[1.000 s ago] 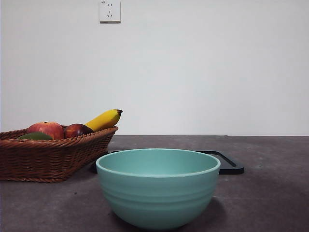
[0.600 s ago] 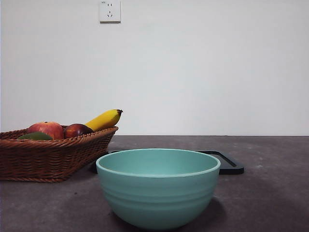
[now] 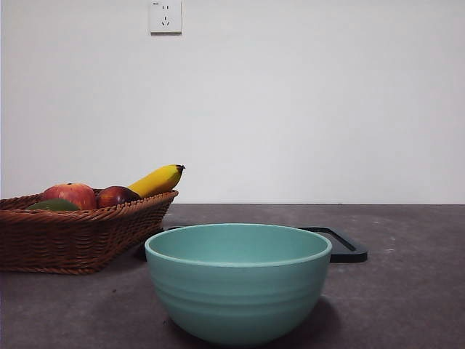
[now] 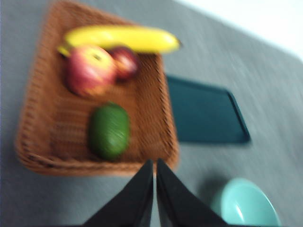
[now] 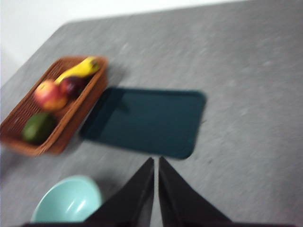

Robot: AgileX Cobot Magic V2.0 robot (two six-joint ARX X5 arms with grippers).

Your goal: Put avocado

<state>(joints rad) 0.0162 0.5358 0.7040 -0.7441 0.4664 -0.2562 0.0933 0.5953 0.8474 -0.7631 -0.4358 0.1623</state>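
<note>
Avocado [image 4: 109,131] lies untouched in the wicker basket [image 4: 156,94] beside the apple [image 4: 90,70] and banana [image 4: 120,39], so nothing is done yet: the left gripper [image 4: 155,165] and right gripper [image 5: 156,163] both hang above, jaws closed and empty.

nothing here carries writing i can read; the wall socket [image 3: 165,16] shows only its slots, no lettering.

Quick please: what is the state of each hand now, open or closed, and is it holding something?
Left hand: closed, holding nothing, up above the basket edge.
Right hand: closed, holding nothing, above the bare table.
</note>
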